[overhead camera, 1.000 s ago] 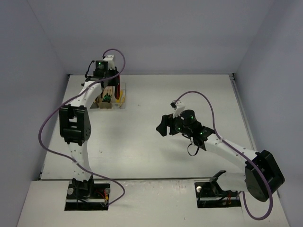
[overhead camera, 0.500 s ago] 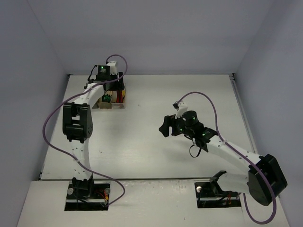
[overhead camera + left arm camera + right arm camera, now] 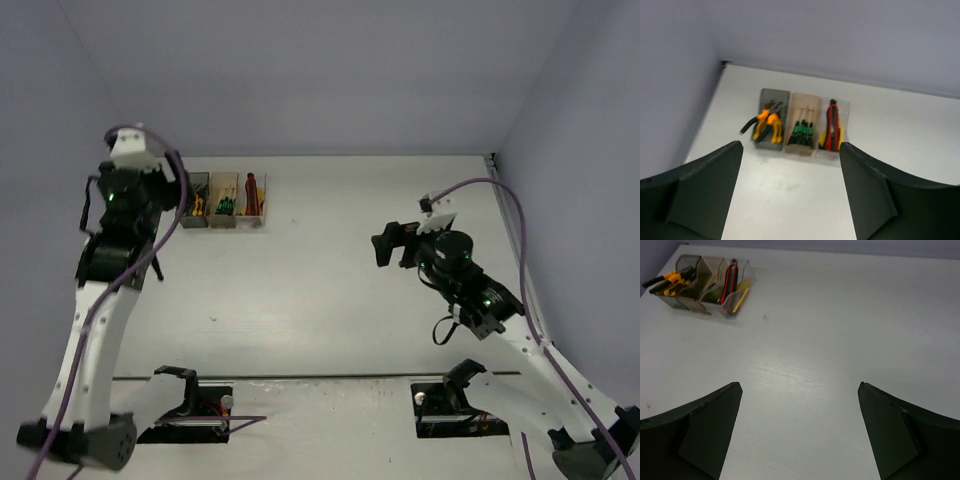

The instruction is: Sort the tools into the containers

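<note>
Overhead, the left arm (image 3: 95,310) stands tall close to the side wall, and from this view I cannot tell how its claw is set. The right claw (image 3: 385,245) hangs above the table (image 3: 330,310), its two fingers spread and nothing between them. Well apart from it, ahead of its fingers, three small boxes stand in a row, each touching the next: a grey box (image 3: 196,186), an amber box (image 3: 224,184) and a clear box (image 3: 262,200). Orange pliers (image 3: 197,207) lie in the grey one, green screwdrivers (image 3: 226,207) in the amber one, and a red-handled tool (image 3: 250,190) in the clear one.

From the left wrist, the left claw (image 3: 790,150) is wide open and holds nothing. The row of boxes lies ahead of it and below, about in the middle between the two fingers, not touching them. The pliers stick out over the left side of the grey box, with one dark handle pointing to the claw's left. A yellow knife (image 3: 841,134) lies just beside the red-handled tool in the clear box.

From the right wrist, the fingers are also far apart and empty. The boxes are far ahead and to the left of this claw, the clear box nearest to it. Only bare table lies between the fingers.
</note>
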You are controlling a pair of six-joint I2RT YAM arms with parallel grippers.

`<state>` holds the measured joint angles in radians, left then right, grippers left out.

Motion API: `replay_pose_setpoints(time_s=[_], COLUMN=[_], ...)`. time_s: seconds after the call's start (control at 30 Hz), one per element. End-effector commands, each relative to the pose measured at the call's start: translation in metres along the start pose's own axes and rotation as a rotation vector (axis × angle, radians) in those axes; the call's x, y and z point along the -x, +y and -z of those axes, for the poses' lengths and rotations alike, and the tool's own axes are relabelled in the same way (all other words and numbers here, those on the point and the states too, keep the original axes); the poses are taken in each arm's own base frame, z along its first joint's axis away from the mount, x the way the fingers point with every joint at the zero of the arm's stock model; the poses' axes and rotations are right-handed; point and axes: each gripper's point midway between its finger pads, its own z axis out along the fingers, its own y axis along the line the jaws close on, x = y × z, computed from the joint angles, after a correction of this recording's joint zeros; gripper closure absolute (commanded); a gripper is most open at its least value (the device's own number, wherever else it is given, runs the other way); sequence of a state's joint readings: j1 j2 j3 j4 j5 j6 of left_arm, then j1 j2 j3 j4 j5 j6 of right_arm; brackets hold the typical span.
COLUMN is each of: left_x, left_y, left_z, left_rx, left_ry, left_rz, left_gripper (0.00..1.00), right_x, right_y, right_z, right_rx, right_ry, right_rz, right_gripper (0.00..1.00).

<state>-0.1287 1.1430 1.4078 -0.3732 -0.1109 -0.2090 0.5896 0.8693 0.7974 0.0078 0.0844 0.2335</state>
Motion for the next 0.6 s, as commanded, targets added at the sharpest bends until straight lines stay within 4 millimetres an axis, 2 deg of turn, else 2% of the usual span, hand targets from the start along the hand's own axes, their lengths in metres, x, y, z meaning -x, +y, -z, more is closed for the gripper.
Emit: replay_pose_setpoints(time_s=[0.0,0.07,0.17,0.27,0.33,0.5,0.57], left_x=[-0.052,-0.072,-0.081,-0.092,-0.102,-0.134,-0.141], left_y=[0.052,0.064,0.080,0.090,0.092,0.089,0.088], left_z=[0.074,0.101,0.142,0.167,0.169,0.160,0.158], left_rx=[0.172,0.195,0.229,0.249,0.250,0.245,0.239], left_ry=[0.035,0.051,-0.017,-0.061,-0.057,-0.008,-0.013], left_rz=[-0.025,-0.028,0.001,0.017,0.022,0.077,0.115], left_gripper=[0.24,0.23,0.20,0.19,0.18,0.18,0.18], right_x=[0.041,0.045,0.051,0.056,0.056,0.054,0.053], right_y=[-0.031,-0.040,-0.049,-0.054,-0.055,-0.061,-0.065], right_z=[0.041,0.057,0.075,0.090,0.096,0.105,0.107], right_rx=[-0.150,-0.183,-0.221,-0.234,-0.233,-0.251,-0.273], right_ry=[-0.148,-0.178,-0.224,-0.247,-0.247,-0.265,-0.272], right_rz=[0.001,-0.005,-0.029,-0.042,-0.035,-0.038,-0.045], right_gripper=[0.00,0.00,0.00,0.00,0.00,0.00,0.00])
